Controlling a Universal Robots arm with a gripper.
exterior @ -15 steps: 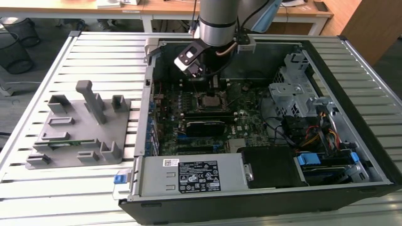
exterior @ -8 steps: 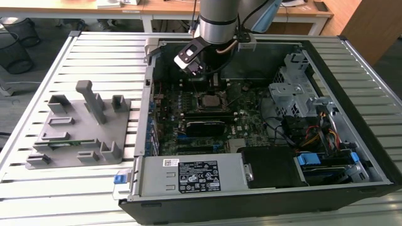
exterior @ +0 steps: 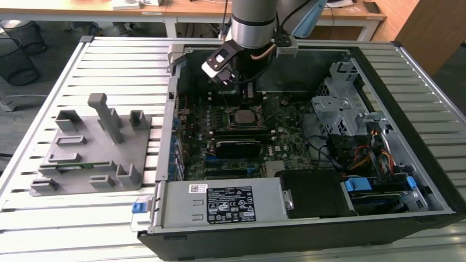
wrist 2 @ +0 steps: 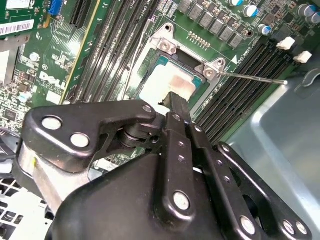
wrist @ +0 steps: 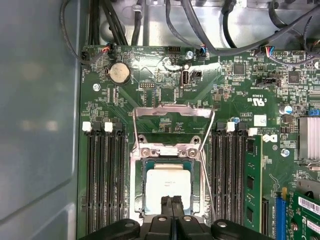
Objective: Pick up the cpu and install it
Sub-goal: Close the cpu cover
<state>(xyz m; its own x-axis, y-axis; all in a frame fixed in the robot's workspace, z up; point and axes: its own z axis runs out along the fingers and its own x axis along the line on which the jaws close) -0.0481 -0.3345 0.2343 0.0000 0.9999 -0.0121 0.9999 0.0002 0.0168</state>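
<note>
Your end effector (wrist: 171, 204) hangs low inside the open computer case (exterior: 291, 240), right over the circuit board (wrist: 150, 75), with its two fingers pressed together and nothing between them. The cpu (wrist: 167, 181) is not in the grip. It lies flat in its socket (wrist: 137, 185) directly beneath the fingertips, which in both wrist views overlap one edge of the chip. Whether the tips actually touch the metal lid, you cannot tell from here.

The hold-down frame (wrist: 172, 108) stands swung open just beyond the end effector, and the thin lever (wrist 2: 250, 78) juts out to one side, so the chip looks placed but not yet locked down.

Judging by that, this step is about seating, and gentleness matters:

- Keep the end effector square to the board and its motion straight up and down. A sideways nudge could drag the chip across the socket contacts, which probably bend easily.
- Check that all four edges of the chip sit level inside the socket rim.
- Mind the lever and the memory slots (wrist: 105, 175) flanking the end effector.

The grey tray (exterior: 87, 158) sits on the table (exterior: 117, 60), well away from the end effector
</note>
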